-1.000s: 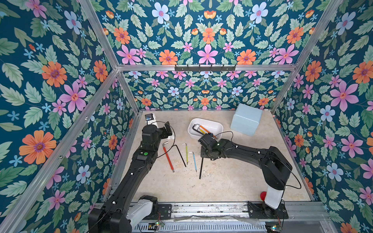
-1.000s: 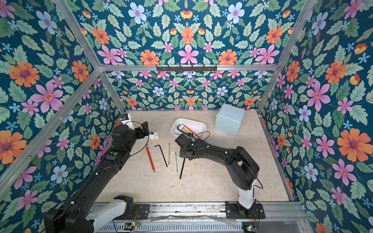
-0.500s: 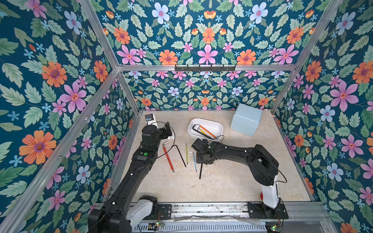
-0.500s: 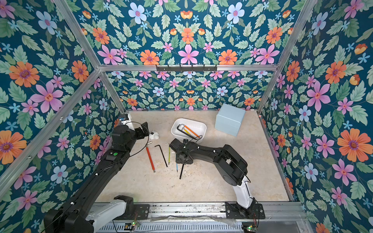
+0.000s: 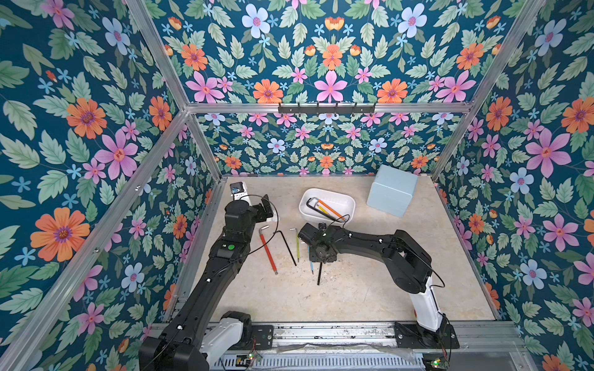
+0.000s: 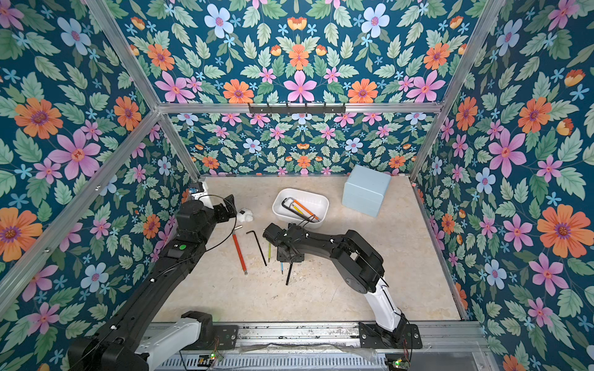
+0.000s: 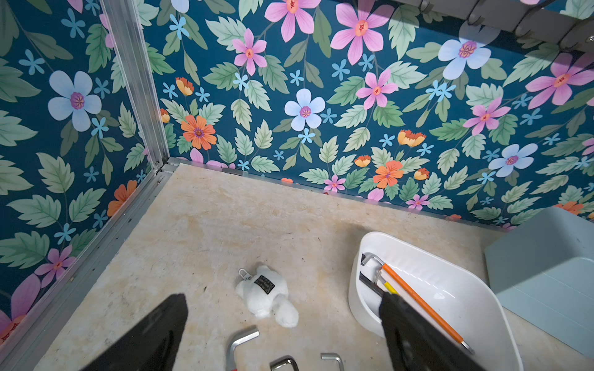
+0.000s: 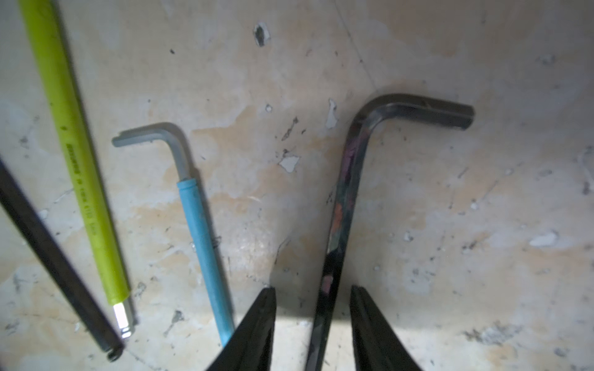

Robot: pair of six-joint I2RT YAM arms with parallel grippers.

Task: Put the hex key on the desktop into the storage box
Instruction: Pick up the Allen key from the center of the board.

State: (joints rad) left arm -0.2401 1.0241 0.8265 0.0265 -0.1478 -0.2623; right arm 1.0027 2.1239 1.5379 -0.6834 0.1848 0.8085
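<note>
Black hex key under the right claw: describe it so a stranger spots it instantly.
On the beige desktop, hex keys lie in a row just in front of the white storage box. The black hex key is rightmost, straddled by the right claw: bare, glossy, thicker than the blue-sleeved key beside it.

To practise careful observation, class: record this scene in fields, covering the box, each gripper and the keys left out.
storage box: shallow white plastic tub, holding several hex keys
right gripper: open, jaws astride thick black steel hex key on beige stone-patterned desktop
left gripper: open, empty
also loose: red-sleeved hex key, thin black hex key, yellow-green hex key, blue-sleeved hex key
</note>
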